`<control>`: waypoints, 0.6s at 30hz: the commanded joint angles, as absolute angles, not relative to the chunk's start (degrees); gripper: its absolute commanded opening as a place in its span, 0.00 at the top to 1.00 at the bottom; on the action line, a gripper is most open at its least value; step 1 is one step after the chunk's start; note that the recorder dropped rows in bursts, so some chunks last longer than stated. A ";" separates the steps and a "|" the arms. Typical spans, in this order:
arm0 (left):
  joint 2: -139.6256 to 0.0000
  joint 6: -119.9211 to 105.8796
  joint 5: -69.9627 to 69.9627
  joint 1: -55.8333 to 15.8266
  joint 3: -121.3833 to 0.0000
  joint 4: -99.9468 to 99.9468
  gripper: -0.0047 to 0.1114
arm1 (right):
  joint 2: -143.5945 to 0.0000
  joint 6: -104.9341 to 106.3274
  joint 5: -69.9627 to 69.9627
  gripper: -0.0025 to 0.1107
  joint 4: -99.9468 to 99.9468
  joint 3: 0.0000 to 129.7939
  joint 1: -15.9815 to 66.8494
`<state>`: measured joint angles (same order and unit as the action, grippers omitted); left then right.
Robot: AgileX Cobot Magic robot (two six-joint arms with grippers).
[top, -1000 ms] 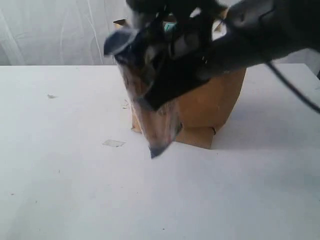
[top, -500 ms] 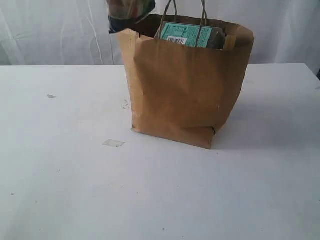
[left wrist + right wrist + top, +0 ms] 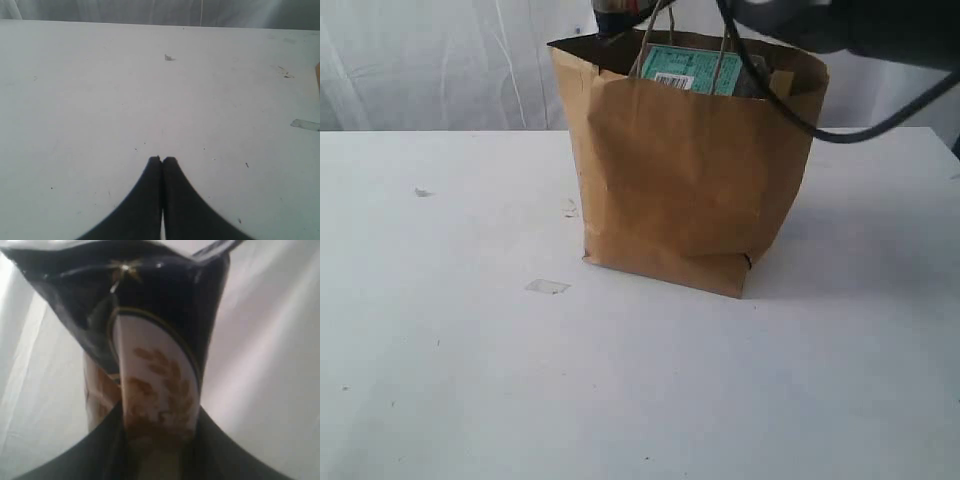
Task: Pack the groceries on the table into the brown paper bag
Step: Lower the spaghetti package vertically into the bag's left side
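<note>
Spaghetti, sealed in the long navy-ended spaghetti pack (image 3: 155, 375), hangs clamped between the fingers of the right claw (image 3: 160, 412). It is held high at the mouth of the brown paper bag (image 3: 690, 170), probably so that its length can drop in end-first beside the cord handles (image 3: 725, 50). The bag stands upright on the white tabletop (image 3: 470, 350), with a teal carton (image 3: 692, 70) already showing inside its top. The left claw (image 3: 161, 160) is pressed together, holding nothing, low over the tabletop and apparently parked out of the way.
</note>
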<state>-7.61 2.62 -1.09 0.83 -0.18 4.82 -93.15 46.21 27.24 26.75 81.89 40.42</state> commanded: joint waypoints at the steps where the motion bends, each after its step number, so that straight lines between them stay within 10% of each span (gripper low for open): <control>1: -7.38 2.79 -0.91 0.42 0.00 5.12 0.96 | -94.04 43.18 33.82 0.98 27.69 83.87 37.93; 18: -7.38 2.66 -0.91 0.42 0.00 5.12 0.96 | -99.40 34.07 37.92 0.98 22.20 83.91 37.62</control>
